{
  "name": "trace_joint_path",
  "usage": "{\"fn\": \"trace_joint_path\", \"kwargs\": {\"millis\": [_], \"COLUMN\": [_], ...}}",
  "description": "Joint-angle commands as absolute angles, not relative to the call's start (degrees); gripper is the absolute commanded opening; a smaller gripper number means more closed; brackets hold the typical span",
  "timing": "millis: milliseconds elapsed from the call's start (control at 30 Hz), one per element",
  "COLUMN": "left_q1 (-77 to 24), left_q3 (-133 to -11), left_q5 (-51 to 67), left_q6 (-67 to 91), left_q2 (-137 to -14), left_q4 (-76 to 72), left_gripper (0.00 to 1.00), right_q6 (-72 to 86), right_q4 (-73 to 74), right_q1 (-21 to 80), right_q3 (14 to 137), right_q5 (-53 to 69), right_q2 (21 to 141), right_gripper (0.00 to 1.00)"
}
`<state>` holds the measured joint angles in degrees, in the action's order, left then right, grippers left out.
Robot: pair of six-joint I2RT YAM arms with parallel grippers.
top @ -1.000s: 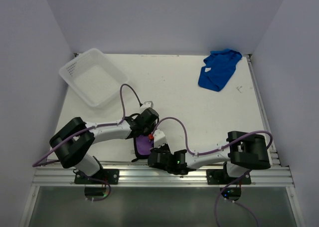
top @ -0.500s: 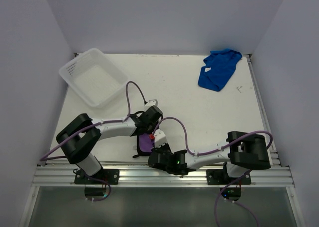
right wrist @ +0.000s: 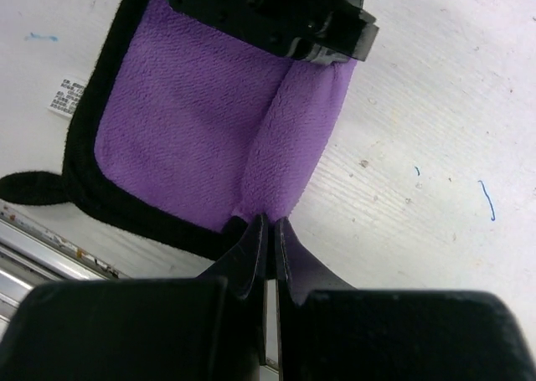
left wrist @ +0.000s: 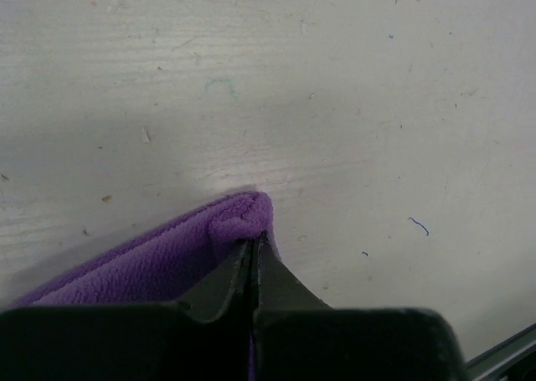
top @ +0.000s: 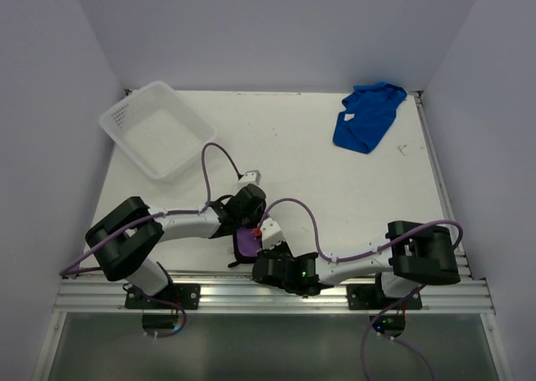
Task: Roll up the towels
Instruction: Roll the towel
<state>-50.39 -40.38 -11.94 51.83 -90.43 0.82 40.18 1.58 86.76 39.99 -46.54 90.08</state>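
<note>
The purple towel (top: 244,244) with a black border lies at the table's near edge between both arms. Its right edge is folded into a rolled strip (right wrist: 293,138). My left gripper (left wrist: 254,240) is shut on the far end of that rolled edge (left wrist: 239,218). My right gripper (right wrist: 268,222) is shut on the near end of the same roll. The left gripper shows in the right wrist view (right wrist: 268,12) at the roll's far end. The blue towel (top: 367,116) lies crumpled at the far right corner, apart from both grippers.
A white plastic basket (top: 155,130) stands at the far left. The table's near edge with an aluminium rail (top: 276,296) runs just in front of the purple towel. A white tag (right wrist: 65,96) sticks out at the towel's left side.
The left arm has shifted slightly, its wrist swinging right and back toward the near edge over the purple towel. The right arm has barely moved. The blue towel has not moved.
</note>
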Motion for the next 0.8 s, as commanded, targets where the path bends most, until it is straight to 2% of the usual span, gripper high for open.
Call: {"fn": "trace_joint_path", "kwargs": {"millis": [0, 333, 600, 767], "left_q1": [-49.2, -48.4, -44.3, -40.0], "left_q3": [-33.0, -26.8, -22.2, -18.2], "left_q5": [-16.2, -13.6, -11.2, -7.5], "left_q6": [50.8, 53.7, 54.1, 52.7], "left_q2": [-92.2, -83.6, -74.9, -69.9], "left_q4": [3.1, -10.0, -15.3, -17.8], "left_gripper": [0.00, 0.00, 0.00, 0.00], "right_q6": [38.9, 30.8, 25.7, 24.3], "right_q4": [6.0, 16.6, 29.8, 35.9], "right_q1": [90.4, 93.7, 100.4, 101.9], "right_q3": [41.5, 48.1, 59.8, 64.5], "right_q5": [-43.2, -46.8, -55.9, -57.4], "right_q2": [87.3, 90.7, 104.4, 109.4], "right_gripper": [0.00, 0.00, 0.00, 0.00]}}
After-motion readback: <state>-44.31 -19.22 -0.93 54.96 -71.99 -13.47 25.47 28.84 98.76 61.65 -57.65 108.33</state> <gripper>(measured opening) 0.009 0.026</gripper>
